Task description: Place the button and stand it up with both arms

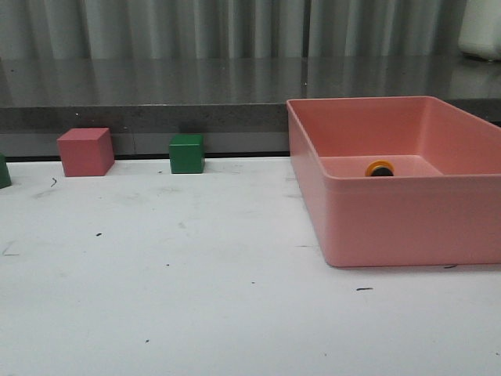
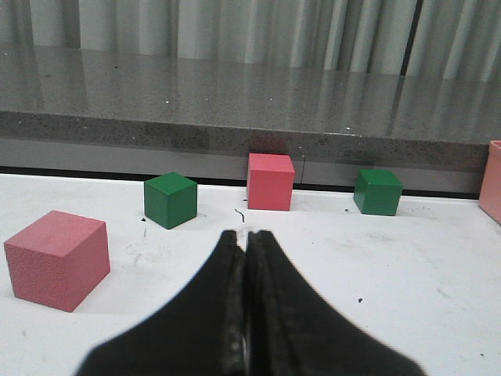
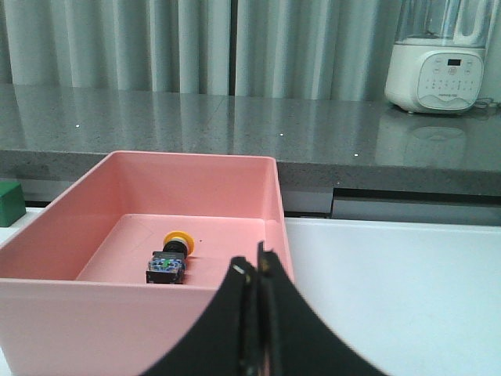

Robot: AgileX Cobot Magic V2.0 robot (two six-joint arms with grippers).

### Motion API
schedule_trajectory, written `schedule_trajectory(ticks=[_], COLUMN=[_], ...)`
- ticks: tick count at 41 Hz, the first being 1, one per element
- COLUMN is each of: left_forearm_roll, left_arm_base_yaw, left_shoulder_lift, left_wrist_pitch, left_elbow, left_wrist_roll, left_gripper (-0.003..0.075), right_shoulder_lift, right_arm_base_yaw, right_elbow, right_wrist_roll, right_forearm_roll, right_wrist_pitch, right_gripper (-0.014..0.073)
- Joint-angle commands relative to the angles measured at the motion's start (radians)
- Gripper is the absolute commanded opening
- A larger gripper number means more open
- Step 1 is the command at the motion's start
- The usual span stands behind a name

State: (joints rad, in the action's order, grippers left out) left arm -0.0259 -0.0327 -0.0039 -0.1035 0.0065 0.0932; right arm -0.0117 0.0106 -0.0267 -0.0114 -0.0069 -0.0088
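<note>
Button [image 3: 171, 256] lying on side on floor of pink bin [image 3: 94, 294], yellow cap toward far wall, clear bluish base toward near wall. Front view: only cap [image 1: 380, 168] visible above bin rim [image 1: 407, 178].

Left gripper [image 2: 246, 239] clenched, fingers pressed together, grasping nothing, above white table [image 2: 407, 282] facing pink and green cubes.

Right gripper [image 3: 258, 262] clenched, empty, just outside bin's near wall, apart from button.

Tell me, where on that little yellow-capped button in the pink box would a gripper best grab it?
Probably the black body of the button, between the yellow cap and the clear base, coming from above. It lies on its side on the floor of the pink bin, whose tall walls block a sideways approach. The right gripper, now shut, is nearest.
</note>
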Motion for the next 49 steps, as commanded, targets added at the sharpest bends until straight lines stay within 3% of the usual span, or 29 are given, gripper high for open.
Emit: schedule_trajectory(ticks=[1,25,36,43,49], left_forearm_roll=[0.007,0.007,0.026,0.026,0.026], left_arm_base_yaw=[-0.004,-0.004,-0.004,-0.004,-0.004], left_shoulder_lift=[-0.024,-0.024,-0.022,-0.018,0.014], left_wrist_pitch=[0.076,0.085,0.204,0.104,-0.089], left_elbow=[0.017,0.017,-0.044,-0.226,-0.418], left_wrist_roll=[0.009,0.009,0.009,0.009,0.009], left_gripper=[-0.0020,-0.0020,-0.0020,-0.0020,-0.0020], right_shoulder_lift=[-0.017,-0.017,-0.017,-0.007,0.064], right_arm_base_yaw=[-0.007,-0.007,-0.007,-0.007,-0.007], right_elbow=[0.003,0.003,0.076,0.255,0.412], right_wrist_roll=[0.005,0.005,0.005,0.005,0.005], right_forearm_roll=[-0.003,-0.003,-0.006,-0.006,-0.006], right_wrist_pitch=[-0.081,-0.082,-0.052,0.142,0.287], right_gripper=[-0.0118,-0.0118,-0.0118,-0.0118,-0.0118])
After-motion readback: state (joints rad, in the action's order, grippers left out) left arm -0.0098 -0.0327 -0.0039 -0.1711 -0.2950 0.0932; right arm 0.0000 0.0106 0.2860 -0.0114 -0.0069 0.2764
